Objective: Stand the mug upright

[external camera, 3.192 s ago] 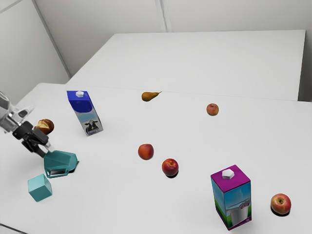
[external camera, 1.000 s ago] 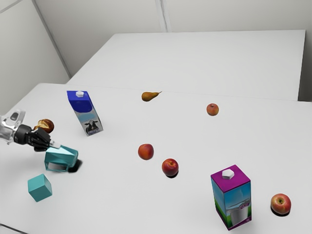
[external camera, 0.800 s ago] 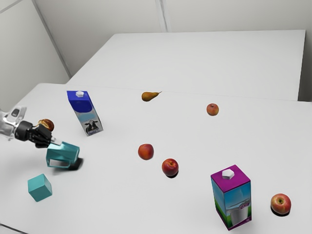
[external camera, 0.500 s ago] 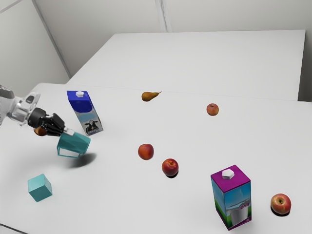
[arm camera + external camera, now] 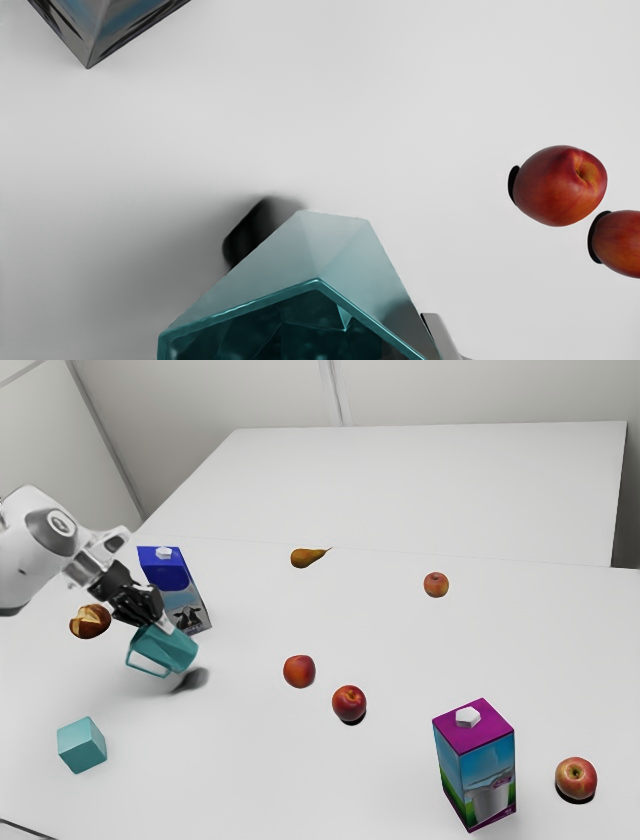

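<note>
"What does your mug look like?"

"My mug (image 5: 172,648) is blue-green, with flat sides and sharp bends. It has a boxy handle (image 5: 129,659) like a thin frame. Inside it looks dark."

"Where is it?"

"Up in the air, over the white table (image 5: 300,760), near the blue milk carton (image 5: 165,570). Its shadow (image 5: 192,680) is down below."

"Is your gripper (image 5: 160,624) wide or narrow?"

"It's pinched on the mug, by the open end. One of my fingers (image 5: 440,335) is against the outside."

"What's different from the first picture?"

"Back then the mug lay on its side on the table, close to the little blue-green block (image 5: 82,745). Now it's lifted, farther from the block and nearer the carton. The block and the carton sit where they sat."

"Which way does it point?"

"It leans. The open end faces up toward my hand, and the closed end slants down, to the exterior view's right. The long way of the mug runs along that same slant. The handle is on the exterior view's left. It isn't upright."
</note>
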